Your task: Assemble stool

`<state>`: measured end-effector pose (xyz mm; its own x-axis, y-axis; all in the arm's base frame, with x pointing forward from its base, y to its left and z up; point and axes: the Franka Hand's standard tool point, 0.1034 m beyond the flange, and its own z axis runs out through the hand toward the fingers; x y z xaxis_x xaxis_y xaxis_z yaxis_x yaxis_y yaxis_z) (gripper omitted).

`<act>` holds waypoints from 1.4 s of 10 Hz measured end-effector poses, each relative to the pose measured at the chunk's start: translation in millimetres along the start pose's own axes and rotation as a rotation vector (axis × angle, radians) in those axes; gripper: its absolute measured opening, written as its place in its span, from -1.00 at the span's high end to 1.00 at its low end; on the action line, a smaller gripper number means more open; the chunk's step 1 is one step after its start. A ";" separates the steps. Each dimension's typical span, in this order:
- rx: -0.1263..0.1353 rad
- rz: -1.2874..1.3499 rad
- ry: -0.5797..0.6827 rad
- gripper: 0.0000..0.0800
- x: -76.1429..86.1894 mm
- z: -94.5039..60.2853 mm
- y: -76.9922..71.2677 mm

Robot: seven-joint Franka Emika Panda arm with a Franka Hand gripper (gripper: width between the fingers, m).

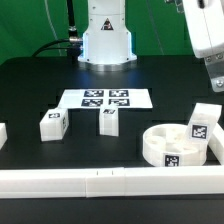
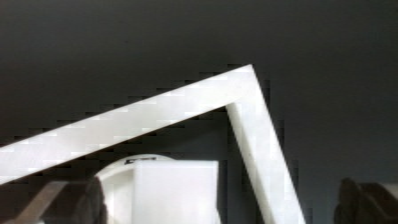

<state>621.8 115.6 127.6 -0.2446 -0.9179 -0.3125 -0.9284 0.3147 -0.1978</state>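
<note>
Nearest in the exterior view we logged the long white front rail [image 1: 100, 182] along the table [image 1: 30, 90] edge. Just behind it, toward the exterior view's right, sat the round seat [image 1: 165, 148], lying flat, hollow side up, with a tag on its near wall. The right leg [image 1: 200, 125] stood upright at the seat's far right rim; we couldn't tell whether it was in a socket or just behind the seat.

Further left we noted the middle leg [image 1: 108, 120], the left leg [image 1: 52, 125] and the end of the white left side rail at the frame edge, all on the table, apart from each other and from the seat.

Behind the middle leg lay the marker board [image 1: 105, 98], flat. The robot base [image 1: 105, 40] stood farthest back.

The pincer [image 1: 213, 80] hung above the table at the exterior view's right, over the right leg and clear of it. In the wrist view its dark fingertips [image 2: 45, 200] sat spread wide with nothing gripped. Below them we saw a white rail corner [image 2: 231, 90], a white block [image 2: 169, 190] and the round seat with a sliver of tag.
</note>
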 end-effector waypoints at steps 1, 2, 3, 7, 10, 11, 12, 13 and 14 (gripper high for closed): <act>0.002 -0.043 0.003 -0.62 3.0 -2.7 2.6; -0.005 -0.123 0.015 -0.62 17.8 -7.6 8.0; -0.010 -0.169 0.028 -0.62 34.2 -14.3 12.8; -0.038 -0.344 0.053 -0.62 69.6 -23.3 4.6; -0.050 -0.406 0.054 -0.62 69.4 -21.8 6.0; -0.096 -0.543 0.052 -0.62 72.6 -20.9 5.1; -0.107 -0.670 0.047 -0.62 80.4 -20.7 1.7; -0.109 -0.742 0.047 -0.62 86.0 -20.6 1.6; -0.112 -0.801 0.046 -0.62 85.5 -20.5 1.7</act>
<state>593.6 32.7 119.6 0.4977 -0.8640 -0.0762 -0.8484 -0.4666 -0.2500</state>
